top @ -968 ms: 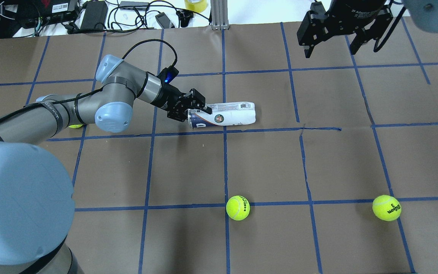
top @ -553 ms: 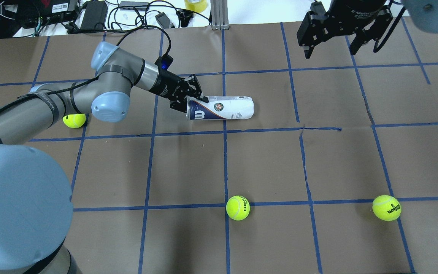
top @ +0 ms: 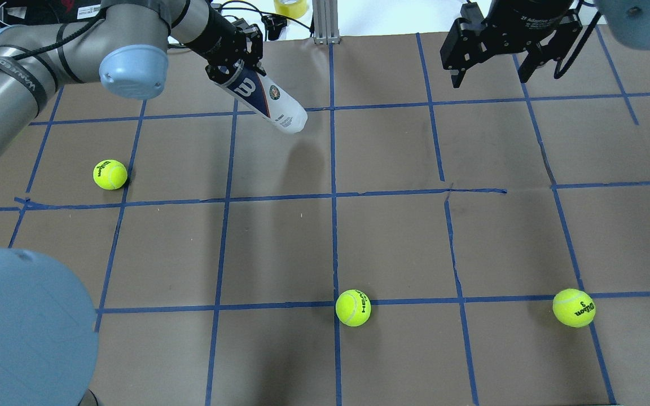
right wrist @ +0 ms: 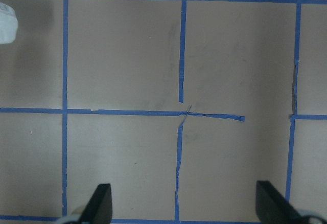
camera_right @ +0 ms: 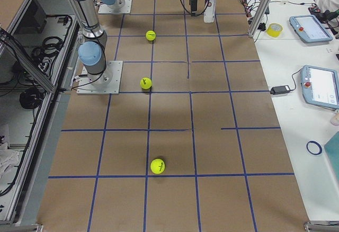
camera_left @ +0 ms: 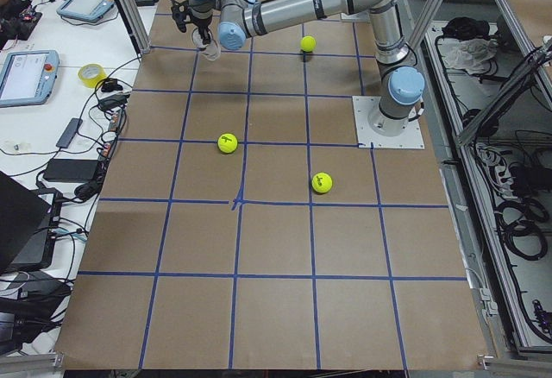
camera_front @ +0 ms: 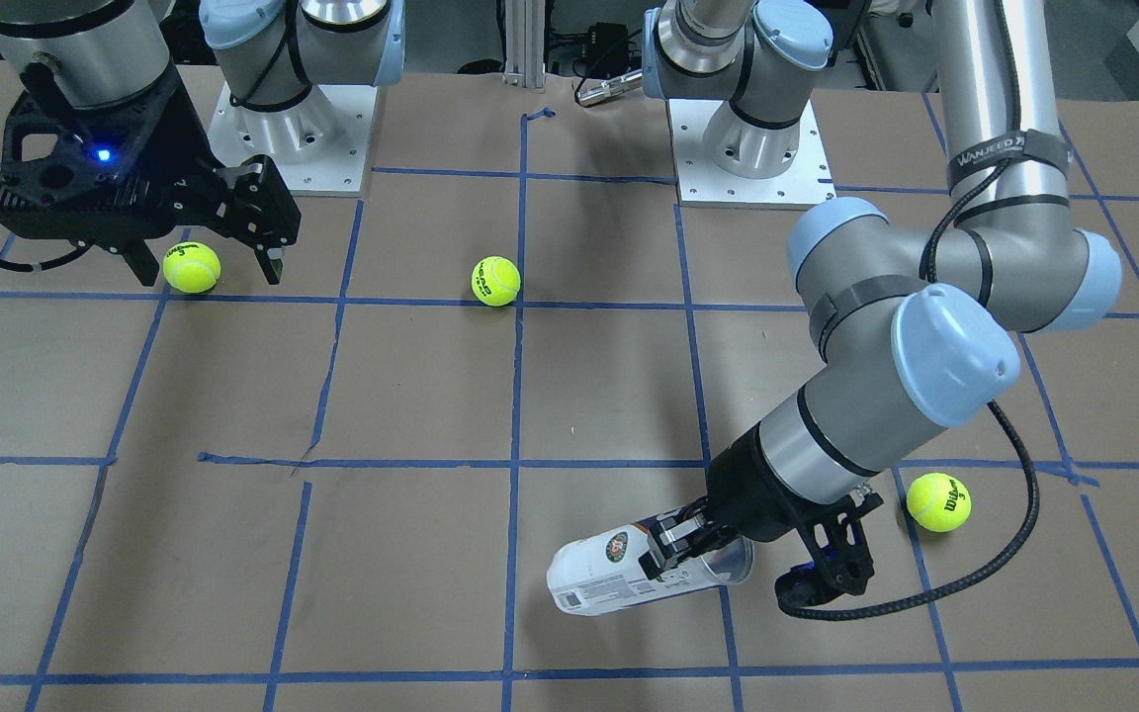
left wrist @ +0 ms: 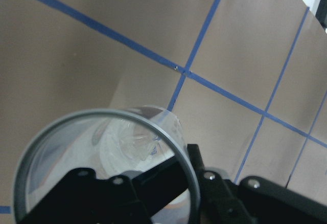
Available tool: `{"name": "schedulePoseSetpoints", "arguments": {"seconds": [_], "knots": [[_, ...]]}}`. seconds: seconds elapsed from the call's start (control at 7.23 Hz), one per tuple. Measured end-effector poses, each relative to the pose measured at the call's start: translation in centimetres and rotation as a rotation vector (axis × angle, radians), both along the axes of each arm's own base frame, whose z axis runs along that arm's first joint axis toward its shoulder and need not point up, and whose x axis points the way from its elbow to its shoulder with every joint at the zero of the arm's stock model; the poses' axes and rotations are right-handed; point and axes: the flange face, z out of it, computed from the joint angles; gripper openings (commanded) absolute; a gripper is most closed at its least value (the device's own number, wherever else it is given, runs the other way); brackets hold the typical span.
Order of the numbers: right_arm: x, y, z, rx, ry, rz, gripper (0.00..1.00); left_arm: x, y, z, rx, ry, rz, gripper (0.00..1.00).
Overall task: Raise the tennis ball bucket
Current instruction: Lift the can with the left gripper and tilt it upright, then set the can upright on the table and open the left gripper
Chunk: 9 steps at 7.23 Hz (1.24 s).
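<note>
Tennis ball bucket [top: 267, 100] tilted aloft, clamped by left gripper [top: 233, 66]; right gripper [top: 490, 79] wide; balls [top: 353, 308] well apart

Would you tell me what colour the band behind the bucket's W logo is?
Navy blue; the tennis ball bucket shows it best overhead.

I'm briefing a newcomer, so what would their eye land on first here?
The left end effector holds the tennis ball bucket by its open rim, tilted in the air over the table. Four yellow-green tennis balls lie scattered across it, and the right end effector hangs open and empty at the far right.
</note>
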Motion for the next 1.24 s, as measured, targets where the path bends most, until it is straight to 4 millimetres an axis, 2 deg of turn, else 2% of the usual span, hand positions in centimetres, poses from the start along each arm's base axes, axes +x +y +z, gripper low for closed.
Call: {"name": "schedulePoseSetpoints", "arguments": {"seconds": [0.14, 0.28, 0.55, 0.83, 0.97, 1.11, 1.24], "knots": [[0.0, 0.1, -0.2, 0.004, -0.001, 0.0, 1.0, -0.5, 0.1, 0.8, -0.049, -0.154, -0.127, 0.0], [0.0, 0.1, -0.3, 0.006, -0.001, -0.001, 1.0, -2.0, 0.6, 0.6, -0.068, -0.266, -0.248, 0.0], [0.0, 0.1, -0.4, 0.007, -0.002, -0.001, 1.0, -5.7, 1.8, -0.6, -0.068, -0.364, -0.375, 0.02], [0.0, 0.1, -0.4, 0.007, -0.002, 0.0, 1.0, -7.8, 3.2, -2.4, -0.05, -0.378, -0.425, 0.07], [0.0, 0.1, -0.4, 0.007, -0.002, 0.002, 1.0, -8.4, 3.9, -3.6, -0.036, -0.379, -0.438, 0.51], [0.0, 0.1, -0.4, 0.007, -0.002, 0.003, 1.0, -8.6, 4.3, -4.2, -0.029, -0.377, -0.444, 1.0], [0.0, 0.1, -0.4, 0.007, -0.002, 0.003, 1.0, -8.8, 4.6, -4.1, -0.026, -0.374, -0.443, 1.0]]}}
